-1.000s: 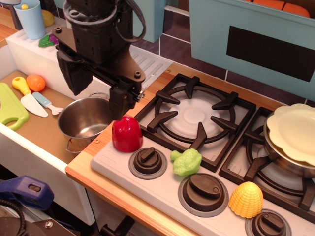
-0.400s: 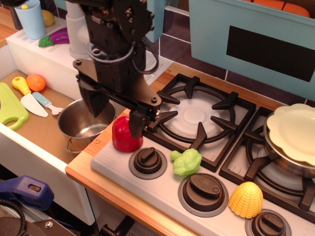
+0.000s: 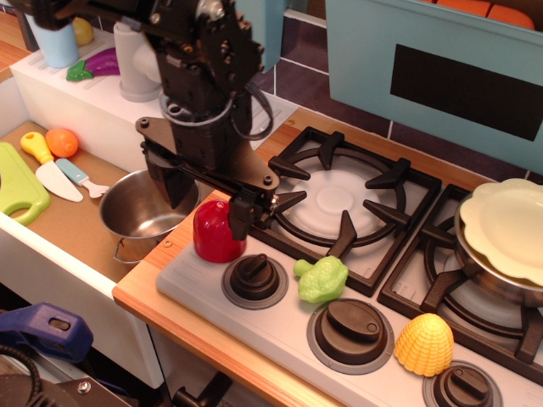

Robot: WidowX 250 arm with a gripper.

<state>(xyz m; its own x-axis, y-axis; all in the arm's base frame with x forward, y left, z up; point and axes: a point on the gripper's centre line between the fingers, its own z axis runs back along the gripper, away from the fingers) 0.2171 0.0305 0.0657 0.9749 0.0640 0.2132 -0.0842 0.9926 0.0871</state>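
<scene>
Red pepper (image 3: 218, 233), between spread fingers (image 3: 241, 215), stove edge

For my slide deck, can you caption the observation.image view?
Open gripper straddling a red pepper on the stove's front edge, beside a steel pot.

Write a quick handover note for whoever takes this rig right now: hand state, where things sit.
Hand: open, fingers straddling the red pepper, not closed on it.
Red pepper: upright on the stove's front left corner, beside the steel pot.
Green broccoli and yellow corn: lying between the knobs.
Pale yellow plate: on the pan at right.
Nothing lifted; the pot looks empty.
</scene>
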